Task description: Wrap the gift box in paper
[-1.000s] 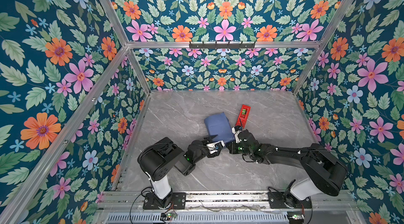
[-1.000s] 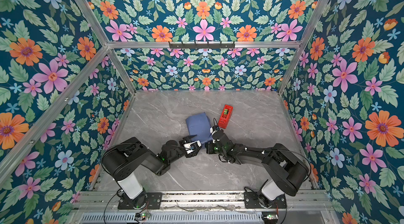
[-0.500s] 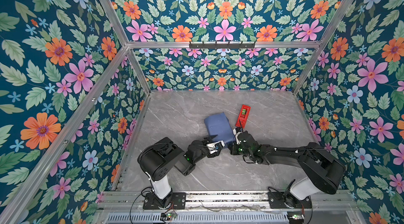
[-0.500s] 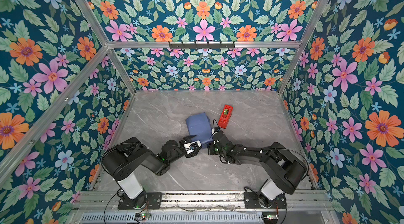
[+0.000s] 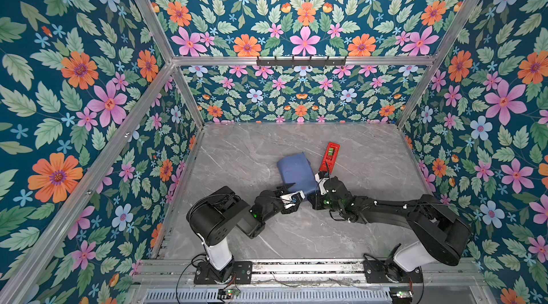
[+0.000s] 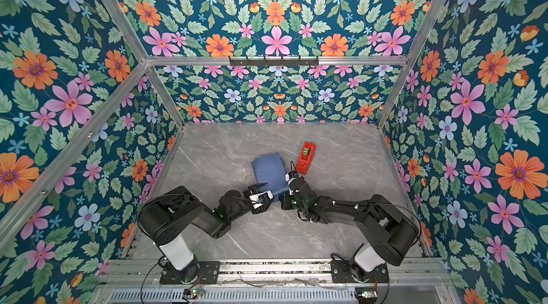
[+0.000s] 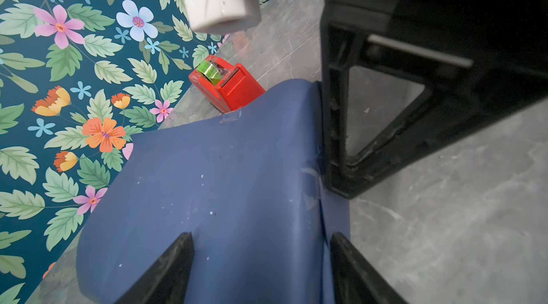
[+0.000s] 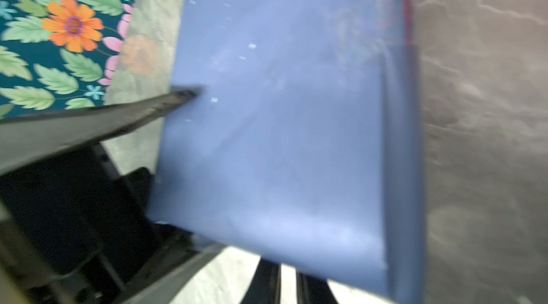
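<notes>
Though the paper (image 5: 295, 170) already hides the gift box beside the tape dispenser (image 5: 329, 155), its near end looks unsealed, the left gripper (image 7: 261, 237) spread wide over it, the right gripper (image 8: 286, 273) all but closed, hold unclear.

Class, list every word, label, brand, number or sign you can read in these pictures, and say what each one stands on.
None: no text can be read in any view.
The red tape dispenser and the blue paper show no lettering in the left wrist view.
The walls carry only a flower pattern.
</notes>
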Robot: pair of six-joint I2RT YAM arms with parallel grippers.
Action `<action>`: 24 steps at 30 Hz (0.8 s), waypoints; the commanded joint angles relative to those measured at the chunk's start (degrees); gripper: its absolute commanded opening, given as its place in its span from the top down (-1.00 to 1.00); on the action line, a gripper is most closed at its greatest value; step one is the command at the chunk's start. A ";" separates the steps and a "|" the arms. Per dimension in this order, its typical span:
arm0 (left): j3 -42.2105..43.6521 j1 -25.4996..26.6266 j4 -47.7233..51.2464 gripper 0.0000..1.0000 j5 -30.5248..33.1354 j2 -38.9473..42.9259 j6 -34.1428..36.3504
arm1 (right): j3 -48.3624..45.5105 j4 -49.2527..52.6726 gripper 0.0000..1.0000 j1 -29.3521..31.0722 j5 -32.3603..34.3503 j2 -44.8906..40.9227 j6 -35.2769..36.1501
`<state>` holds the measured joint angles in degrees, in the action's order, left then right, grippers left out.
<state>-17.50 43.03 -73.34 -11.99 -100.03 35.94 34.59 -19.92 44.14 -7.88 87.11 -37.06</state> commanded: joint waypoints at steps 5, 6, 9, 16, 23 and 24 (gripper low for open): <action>-0.17 -0.11 1.70 -0.48 -1.02 -0.08 -1.13 | 1.24 -3.81 0.72 0.07 -3.96 -1.68 0.24; -0.16 -0.08 1.73 -0.48 -1.10 -0.08 -1.08 | 1.48 -3.87 0.72 0.02 -4.30 -1.77 0.19; -0.25 -0.06 1.96 -0.48 -1.46 -0.08 -1.23 | 1.56 -4.51 0.71 -0.01 -5.52 -2.18 0.15; -0.59 -0.06 1.98 -0.50 -1.94 0.17 -2.16 | -1.55 -2.79 0.71 -0.73 -5.49 -8.20 0.14; -2.18 0.07 1.84 -0.67 -4.99 2.58 -6.24 | -4.26 7.24 0.60 -5.78 -4.38 -19.55 1.93; -2.26 0.13 1.74 -0.71 -5.25 3.16 -6.94 | -4.07 9.33 0.56 -6.49 -3.70 -20.89 2.36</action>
<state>-19.31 43.16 -71.48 -15.11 -97.93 31.70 30.46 -16.29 38.87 -13.19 68.69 -36.60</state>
